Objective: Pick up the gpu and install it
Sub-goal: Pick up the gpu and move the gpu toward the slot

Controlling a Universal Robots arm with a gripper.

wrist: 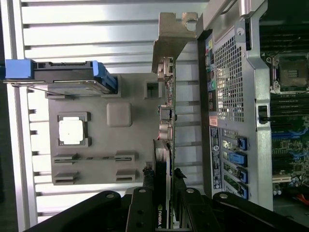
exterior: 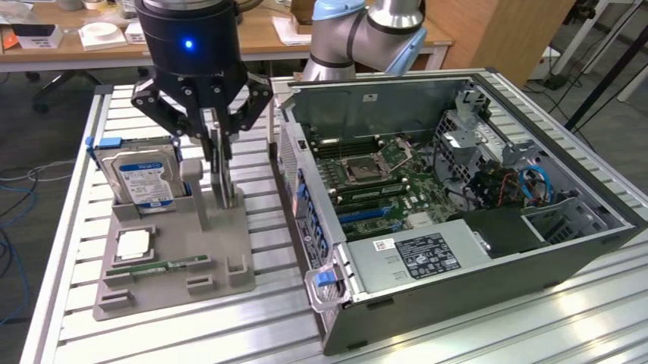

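gpu [wrist: 161,147] upright between end effector [wrist: 163,170] jaws

gpu [wrist: 164,121] partly hidden between tool [wrist: 163,174] fingers.

Pincer [exterior: 224,191] and gpu [wrist: 161,162] are black; tray [wrist: 96,140] grey.

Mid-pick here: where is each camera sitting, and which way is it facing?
Exterior view: raised, looking down on the tray, open computer case, arm and gripper.
Wrist view: on the wrist, looking down past the gripper, shut on the gpu, onto the tray.
Shared: hard drive, tray, computer case.
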